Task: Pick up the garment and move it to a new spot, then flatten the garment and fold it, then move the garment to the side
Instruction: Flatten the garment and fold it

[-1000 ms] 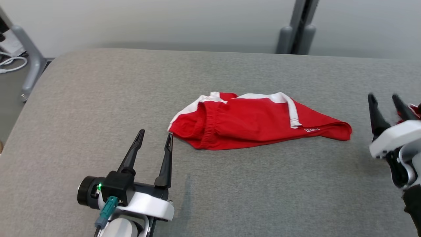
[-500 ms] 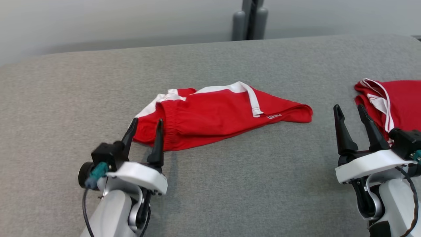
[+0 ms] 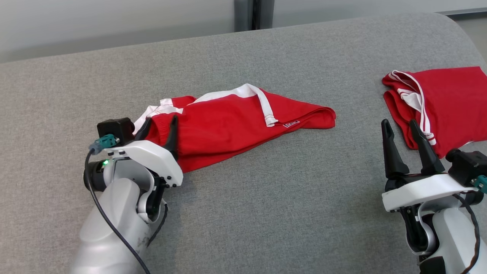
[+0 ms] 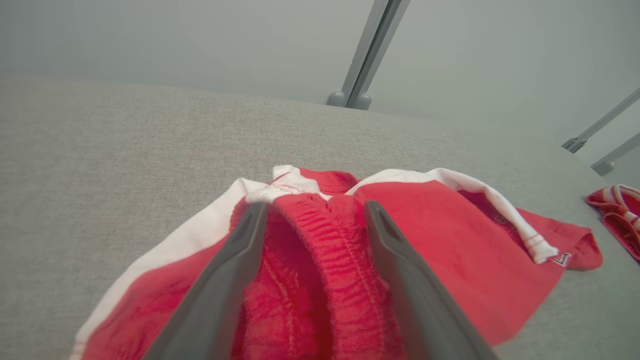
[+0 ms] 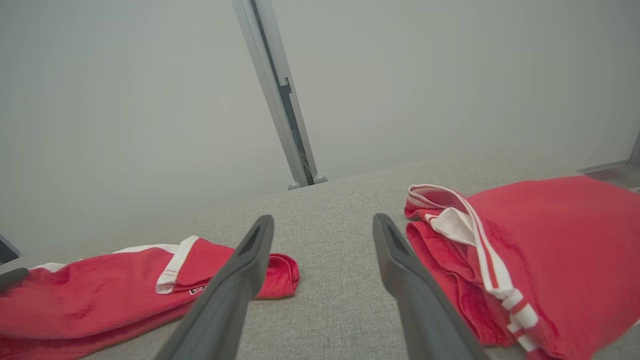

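Surface point(image 3: 266, 198): grey fabric-covered top, extending across the whole head view; a grey post point(image 3: 253, 15) stands beyond its far edge.
Garment point(image 3: 236, 125): red with white trim, lying loosely bunched at the left-centre of the surface, long axis running left to right.
Garment left end: gathered elastic waistband point(image 4: 340, 260), partly covered by the left arm in the head view.
Garment right end: tapers to a rounded fold, with a small label point(image 3: 291, 123) just beside a white band.
Left end effector point(image 3: 161, 120): fingers spread, gripping nothing; positioned over the left end of the garment.
Left end effector relative to garment: in the left wrist view one finger lies on each side of the waistband, with red fabric between and beneath them. Contact of the tips with the fabric cannot be determined.
Right end effector point(image 3: 398, 122): fingers spread, empty; located at the near right over bare surface, well apart from the garment's right end.
Second garment point(image 3: 449, 102): red with white stripes, lying folded at the far right; its near-left corner is just beside the right end effector's right finger.
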Tool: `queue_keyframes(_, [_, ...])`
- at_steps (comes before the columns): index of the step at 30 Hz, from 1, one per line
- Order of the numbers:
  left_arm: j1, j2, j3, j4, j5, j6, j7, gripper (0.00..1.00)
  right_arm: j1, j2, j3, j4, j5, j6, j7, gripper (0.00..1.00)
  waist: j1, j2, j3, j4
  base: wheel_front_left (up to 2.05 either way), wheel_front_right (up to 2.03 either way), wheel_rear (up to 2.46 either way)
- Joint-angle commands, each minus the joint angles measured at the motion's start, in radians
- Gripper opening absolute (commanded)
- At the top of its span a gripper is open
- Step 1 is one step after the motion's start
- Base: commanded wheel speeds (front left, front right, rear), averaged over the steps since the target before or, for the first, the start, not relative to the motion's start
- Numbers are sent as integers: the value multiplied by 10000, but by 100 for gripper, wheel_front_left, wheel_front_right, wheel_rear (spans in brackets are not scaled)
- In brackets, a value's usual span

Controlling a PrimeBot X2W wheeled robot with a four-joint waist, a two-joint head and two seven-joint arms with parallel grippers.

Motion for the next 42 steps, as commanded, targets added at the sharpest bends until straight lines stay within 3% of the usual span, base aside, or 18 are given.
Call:
queue_keyframes(1, [-218, 142, 69, 199, -77, 62, 72, 100, 145, 1, -53, -64, 4, 0, -45, 100, 0, 0, 16, -36, 0, 0, 0])
queue_keyframes(4, [-389, 149, 146, 543, -189, 40, 192, 100, 176, 34, -93, -95, -33, 0, -44, 100, 0, 0, 15, -55, 0, 0, 0])
queue_keyframes(10, [-631, 109, 24, 825, -396, -480, 193, 99, 150, 66, -127, -119, -69, 0, -44, 100, 0, 0, 24, -10, 0, 0, 0])
queue_keyframes(11, [-652, 93, -27, 837, -451, -627, 172, 55, 140, 67, -128, -120, -77, 0, -44, 100, 0, 0, 27, 4, 0, 0, 0])
queue_keyframes(12, [-656, 86, -95, 866, -471, -768, 159, 28, 128, 64, -136, -118, -92, 0, -45, 100, 0, 0, 29, 26, 0, 0, 0])
queue_keyframes(13, [-694, 86, -172, 853, -445, -880, 73, 9, 122, 59, -142, -118, -108, 0, -45, 100, 0, 0, 32, 55, 0, 0, 0])
queue_keyframes(14, [-758, 90, -253, 795, -379, -979, -67, 0, 121, 53, -156, -121, -121, 0, -45, 100, 0, 0, 34, 90, 0, 0, 0])
queue_keyframes(20, [-770, 152, -703, 179, 276, -1136, -1469, 0, 246, 40, -247, -130, -176, 0, -44, 100, 0, 0, -91, 458, 0, 0, 0])
queue_keyframes(23, [-529, 473, -1192, -741, 1220, -1203, -1865, 0, 338, 16, -244, -116, -204, 0, -46, 100, 0, 0, -238, 701, 0, 0, 0])
queue_keyframes(27, [795, 817, -1682, -3689, 2733, -1366, -1919, 0, 400, -25, -323, -110, -181, 0, -44, 100, 0, 0, -446, 1227, 0, 0, 0])
queue_keyframes(31, [1971, 1435, -2614, -5175, 3945, -1545, -1926, 0, 419, -64, -275, -46, -191, 0, -44, 100, 0, 0, -572, 1656, 0, 0, 0])
queue_keyframes(38, [2742, 2672, -4756, -5514, 5525, -1686, -1928, 0, 454, -59, -163, 93, -185, 0, -44, 100, 0, 0, -696, 2232, 0, 0, 0])
queue_keyframes(39, [2684, 2850, -5110, -5476, 5787, -1671, -1927, 4, 470, -67, -178, 125, -184, 0, -46, 100, 0, 0, -705, 2303, 0, 0, 0])
queue_keyframes(41, [2534, 3134, -5847, -5355, 6295, -1682, -1927, 28, 483, -67, -132, 206, -194, 0, -44, 100, 0, 0, -728, 2403, 0, 0, 0])
queue_keyframes(42, [2474, 3223, -6203, -5316, 6468, -1681, -1929, 35, 483, -70, -118, 234, -199, 0, -46, 100, 0, 0, -741, 2437, 0, 0, 0])
